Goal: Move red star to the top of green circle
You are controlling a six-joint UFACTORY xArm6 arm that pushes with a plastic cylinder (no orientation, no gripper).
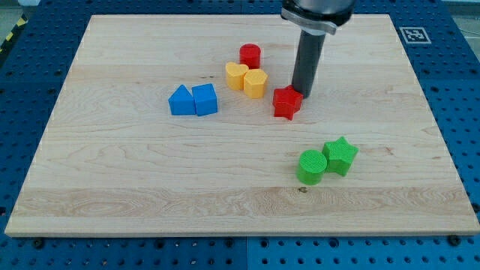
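The red star (286,103) lies on the wooden board (112,172) a little right of centre. The green circle (311,166) lies below it and slightly to the right, with a green star (340,155) touching its right side. My tip (304,94) stands just to the upper right of the red star, touching or nearly touching it.
A red cylinder (250,55) lies at the view's top centre. Two yellow blocks (237,76) (256,83) lie side by side just left of the red star. A blue triangle (180,100) and a blue block (204,100) sit together further left. A marker tag (412,34) is at the top right corner.
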